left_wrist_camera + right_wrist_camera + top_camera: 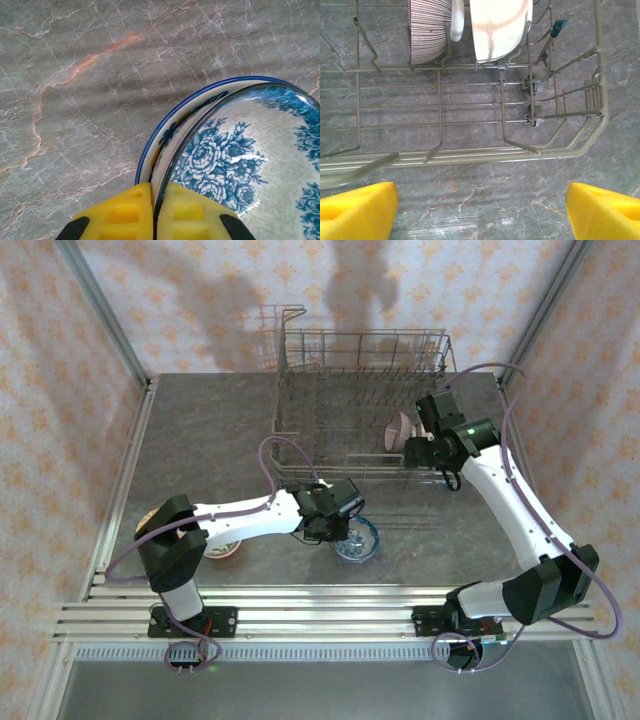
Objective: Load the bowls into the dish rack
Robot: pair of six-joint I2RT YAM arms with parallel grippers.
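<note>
Top external view: the dish rack (360, 342) stands at the far middle of the table (200, 440), partly loaded. The right wrist view confirms two bowls standing on edge between the tines near the rack's front corner: a striped bowl (427, 30) and, just beside it, a cream bowl (500, 25). The right gripper (481, 202) hangs just outside the rack's near rail, its jaws spread wide with nothing between them. Outstanding items: the blue floral bowl (235, 160) sits on the table in front of the rack. The left gripper (152, 195) has its jaws closed tight on that bowl's left rim, one finger inside and one outside. A blue-rimmed bowl (165, 127) appears to be nested beneath it, though the close view does not settle whether it is a separate bowl or which rim is pinched. Two further small bowls lie on the table by the left arm's base, half hidden under the arm. Assessment: loading is under way and, on what shows, under half done. At least three bowls, probably four, are not yet racked, and the grasped one looks not yet lifted.
</note>
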